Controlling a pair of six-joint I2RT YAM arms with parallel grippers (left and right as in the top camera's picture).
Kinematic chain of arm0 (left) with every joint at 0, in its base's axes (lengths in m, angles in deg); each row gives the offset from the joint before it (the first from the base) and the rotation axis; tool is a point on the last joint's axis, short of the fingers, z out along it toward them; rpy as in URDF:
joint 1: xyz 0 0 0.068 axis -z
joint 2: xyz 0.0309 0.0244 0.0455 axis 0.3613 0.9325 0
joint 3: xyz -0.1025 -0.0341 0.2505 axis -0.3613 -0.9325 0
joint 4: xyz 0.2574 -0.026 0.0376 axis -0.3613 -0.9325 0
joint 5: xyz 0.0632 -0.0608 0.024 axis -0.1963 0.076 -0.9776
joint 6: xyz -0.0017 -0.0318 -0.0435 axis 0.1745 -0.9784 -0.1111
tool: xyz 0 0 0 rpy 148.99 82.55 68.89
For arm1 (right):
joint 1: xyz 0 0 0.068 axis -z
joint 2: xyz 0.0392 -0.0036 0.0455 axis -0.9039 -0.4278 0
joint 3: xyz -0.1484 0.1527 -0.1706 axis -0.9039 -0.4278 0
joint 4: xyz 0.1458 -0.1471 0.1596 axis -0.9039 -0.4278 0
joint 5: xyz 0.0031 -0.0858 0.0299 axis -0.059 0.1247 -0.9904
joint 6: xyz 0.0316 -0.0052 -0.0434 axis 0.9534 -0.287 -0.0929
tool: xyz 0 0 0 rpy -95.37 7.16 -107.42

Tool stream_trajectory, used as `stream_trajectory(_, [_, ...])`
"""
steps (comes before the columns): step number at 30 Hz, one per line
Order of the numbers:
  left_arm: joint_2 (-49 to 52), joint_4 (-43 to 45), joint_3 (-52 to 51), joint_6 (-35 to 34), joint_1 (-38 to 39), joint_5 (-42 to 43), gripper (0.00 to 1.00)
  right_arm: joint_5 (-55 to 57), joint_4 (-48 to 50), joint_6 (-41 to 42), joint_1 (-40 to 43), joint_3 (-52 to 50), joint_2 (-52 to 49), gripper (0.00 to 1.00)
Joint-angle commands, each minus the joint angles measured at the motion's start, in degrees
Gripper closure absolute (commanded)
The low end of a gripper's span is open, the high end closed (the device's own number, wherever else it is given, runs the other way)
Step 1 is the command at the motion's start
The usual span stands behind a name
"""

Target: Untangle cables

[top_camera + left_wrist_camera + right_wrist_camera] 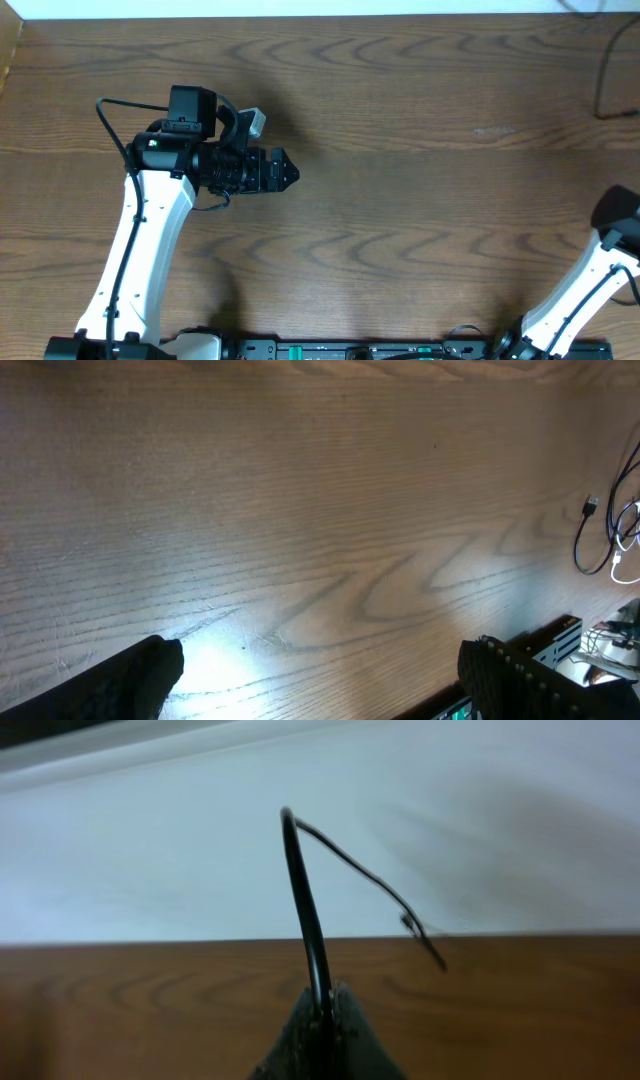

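right gripper (pixel 322 1012): clamped shut on thin glossy black cord (pixel 310 910) | cord: rises to sharp bend at 12, trails toward 4, small plug end (pixel 432 950) | left gripper (pixel 289 172): jaws wide apart, holding nothing, over table (pixel 400 240) | cables (pixel 612 530): slack black loops, one whitish, far at table's 2 o'clock

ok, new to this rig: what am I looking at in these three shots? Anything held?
Two white robot arms at a wooden table. First picture, from above: the left gripper is open over bare wood, holding nothing; the right arm is mostly out of frame. Second, the left wrist's camera: its two dark fingers stand wide apart, thin cords show at the far right edge. Third, the right wrist's camera: the right gripper is shut on a black cable that rises and bends over.
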Motion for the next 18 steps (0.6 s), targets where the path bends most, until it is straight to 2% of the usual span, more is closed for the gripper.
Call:
stream_trajectory(1, [-0.3, -0.1, 0.1, 0.3, 0.2, 0.1, 0.06, 2.9, -1.1, -5.5, -2.8, 0.3, 1.3, 0.99])
stream_trajectory(9, [-0.3, 0.1, 0.1, 1.1, 0.2, 0.1, 0.06, 29.1, -1.1, 2.3, -1.9, -2.6, 1.3, 0.99])
stream_trajectory(18, [-0.3, 0.8, 0.1, 2.1, 0.2, 0.2, 0.06, 36.4, -0.8, 9.9, 4.7, -5.4, 1.4, 0.99])
